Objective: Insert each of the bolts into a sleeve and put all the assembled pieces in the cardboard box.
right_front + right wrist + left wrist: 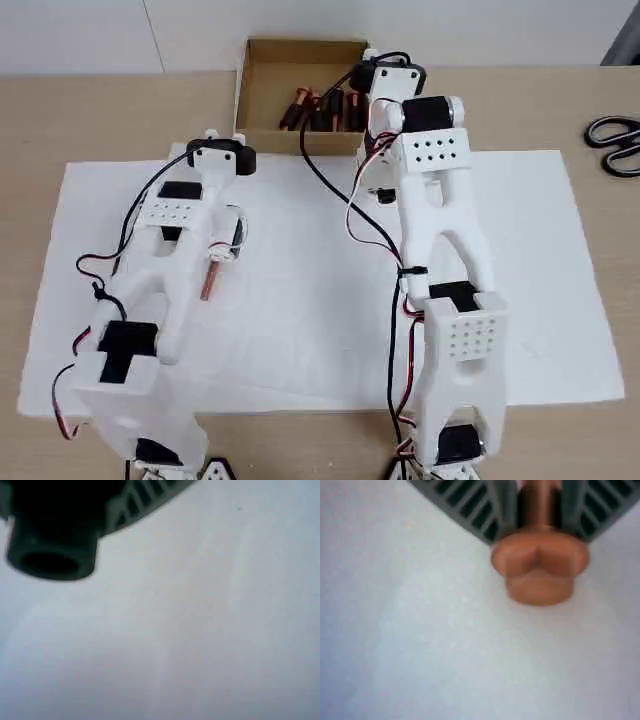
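From here I can read no writing, numbers or signs on anything, neither on the arms nor the box (258,55).

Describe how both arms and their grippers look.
The left arm and right arm are white plastic shells with black servo blocks at the joints, perforated dot-grid panels, and red and black cables looped alongside. The fingers are grey with ribbed, slotted faces.

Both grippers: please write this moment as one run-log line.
left gripper: shut on bolt | right gripper: shut on sleeve | cardboard box: holds assembled pieces
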You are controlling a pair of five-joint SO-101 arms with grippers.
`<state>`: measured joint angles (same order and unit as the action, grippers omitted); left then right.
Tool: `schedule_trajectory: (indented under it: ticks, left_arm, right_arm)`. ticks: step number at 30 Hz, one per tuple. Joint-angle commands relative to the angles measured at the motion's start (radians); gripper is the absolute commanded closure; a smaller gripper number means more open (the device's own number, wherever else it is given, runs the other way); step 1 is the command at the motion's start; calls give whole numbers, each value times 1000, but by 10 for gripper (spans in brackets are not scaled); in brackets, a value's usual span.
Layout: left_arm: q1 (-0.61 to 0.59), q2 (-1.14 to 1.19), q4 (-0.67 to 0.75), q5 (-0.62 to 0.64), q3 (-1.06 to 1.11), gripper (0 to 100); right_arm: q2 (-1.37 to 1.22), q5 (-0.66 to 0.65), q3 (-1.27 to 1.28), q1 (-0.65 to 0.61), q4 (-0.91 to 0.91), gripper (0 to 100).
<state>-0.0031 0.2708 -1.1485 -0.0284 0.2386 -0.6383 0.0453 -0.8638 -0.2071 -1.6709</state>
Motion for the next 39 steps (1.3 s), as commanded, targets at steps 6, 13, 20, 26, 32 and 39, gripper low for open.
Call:
schedule_trajectory:
  ticks: [6, 13, 20, 26, 32, 39]
  left_arm:
    - [38, -15, -20, 8, -27, 994]
    - [46, -17, -262, 29, -298, 994]
    - [46, -17, -562, 26, -651, 994]
    - [46, -115, -608, 26, -794, 994]
    - [52, -427, -603, -40, -696, 994]
    - [54, -646, -597, -14, -509, 994]
  right_arm:
    - [87, -9, -49, 2, -10, 995]
    - [97, -9, -54, 2, -8, 995]
    - [329, -9, -54, 5, -8, 995]
    - [516, -95, -52, 7, -8, 995]
    - [702, -201, -20, 4, -12, 995]
    - [928, -201, 229, 8, -12, 995]
